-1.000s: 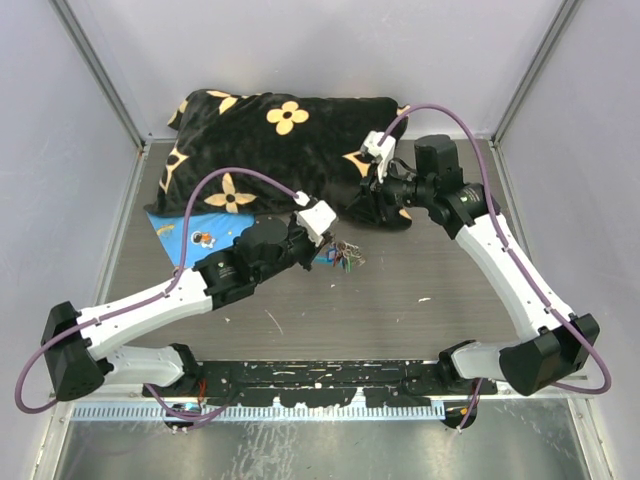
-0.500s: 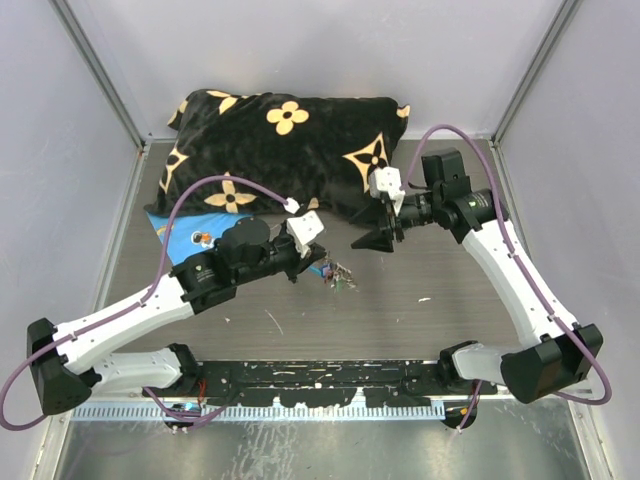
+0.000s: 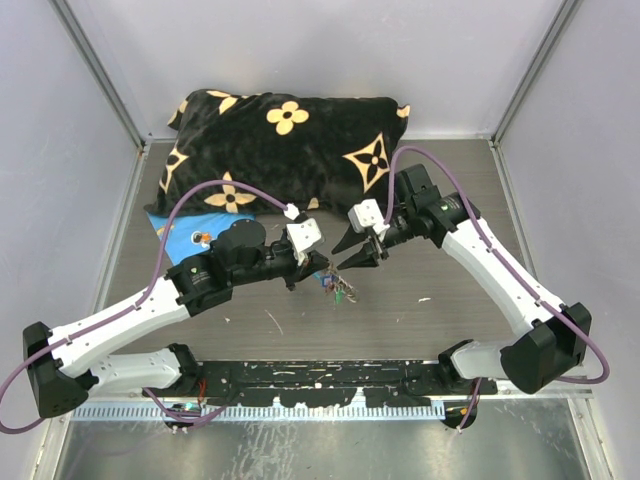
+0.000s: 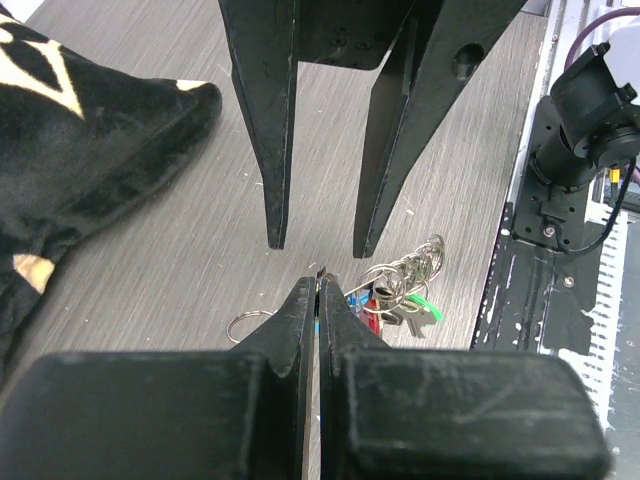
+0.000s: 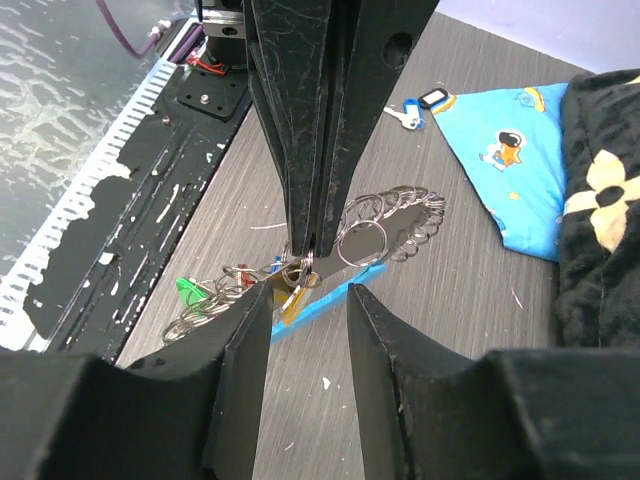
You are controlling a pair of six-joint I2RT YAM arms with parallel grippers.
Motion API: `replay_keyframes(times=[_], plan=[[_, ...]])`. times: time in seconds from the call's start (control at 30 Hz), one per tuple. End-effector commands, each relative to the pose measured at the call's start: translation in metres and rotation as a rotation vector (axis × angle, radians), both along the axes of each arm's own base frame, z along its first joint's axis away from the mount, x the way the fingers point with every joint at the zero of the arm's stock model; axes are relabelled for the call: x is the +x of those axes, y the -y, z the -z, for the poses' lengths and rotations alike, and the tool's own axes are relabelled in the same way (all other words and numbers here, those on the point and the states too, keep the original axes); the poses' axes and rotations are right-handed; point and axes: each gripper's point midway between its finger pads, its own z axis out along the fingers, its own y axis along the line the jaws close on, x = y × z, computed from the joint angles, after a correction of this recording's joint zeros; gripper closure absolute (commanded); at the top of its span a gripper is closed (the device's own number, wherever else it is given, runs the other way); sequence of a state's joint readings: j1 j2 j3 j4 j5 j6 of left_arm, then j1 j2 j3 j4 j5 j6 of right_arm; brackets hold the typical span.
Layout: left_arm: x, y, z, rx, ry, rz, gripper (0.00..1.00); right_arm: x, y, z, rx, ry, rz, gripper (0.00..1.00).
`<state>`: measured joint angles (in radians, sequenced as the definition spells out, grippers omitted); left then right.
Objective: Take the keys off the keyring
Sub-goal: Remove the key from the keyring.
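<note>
keys [image 3: 340,287] in the left gripper above the table [image 3: 420,330], before the pillow [image 3: 280,140], right of the sheet [image 3: 185,238].

Black plush pillow [image 3: 280,140] with tan flower and diamond motifs lying along the far side of the grey wood-grain worktop [image 3: 400,320], bright blue cartoon-printed sheet [image 3: 172,232] partly tucked under its left end, scuffed black rail [image 3: 330,375] along the near edge, pale enclosure walls [image 3: 320,45] around.
</note>
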<state>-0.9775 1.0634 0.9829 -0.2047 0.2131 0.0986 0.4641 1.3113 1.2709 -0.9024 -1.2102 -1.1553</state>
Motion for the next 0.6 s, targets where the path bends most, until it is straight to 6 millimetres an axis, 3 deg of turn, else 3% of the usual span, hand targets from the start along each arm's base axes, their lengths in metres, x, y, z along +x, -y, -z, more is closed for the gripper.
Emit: replay_keyframes(times=[0.0, 0.57], plan=[[-0.0036, 0.0023, -0.0305, -0.087, 0.052, 0.03, 1.0, -0.0047, -0.0084, -0.0041, 0.025, 0.003, -0.031, 0.6], [-0.0053, 0.0005, -0.0326, -0.093, 0.049, 0.029, 1.0, -0.0047, -0.0158, 0.005, -0.017, -0.034, -0.014, 0.76]])
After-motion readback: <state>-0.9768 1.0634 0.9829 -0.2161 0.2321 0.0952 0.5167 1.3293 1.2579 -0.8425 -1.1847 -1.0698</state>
